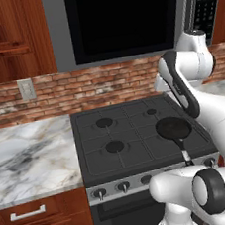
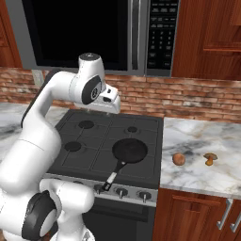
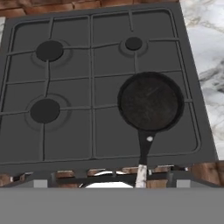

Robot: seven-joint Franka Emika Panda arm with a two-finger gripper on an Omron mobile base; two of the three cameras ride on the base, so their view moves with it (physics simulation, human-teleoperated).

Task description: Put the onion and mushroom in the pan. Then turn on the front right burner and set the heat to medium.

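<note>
Pan [image 3: 151,103] below claw, onion [image 2: 178,159] well aside

- The pan [image 2: 130,150] sits on the front right of the stove [image 2: 89,155], open from above, its handle [image 2: 116,171] reaching over the front edge.
- The onion [image 2: 178,159] and mushroom [image 2: 210,158] lie apart on the marble counter [image 2: 197,176], bare stone around each.
- The microwave [image 2: 94,33] hangs overhead.

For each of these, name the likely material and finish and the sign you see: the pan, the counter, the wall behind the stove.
Pan: probably dark matte metal, faintly speckled; mid-handle silvery. Counter: polished marble look, white with grey veins. Wall: red-brown brick with pale mortar lines.
</note>
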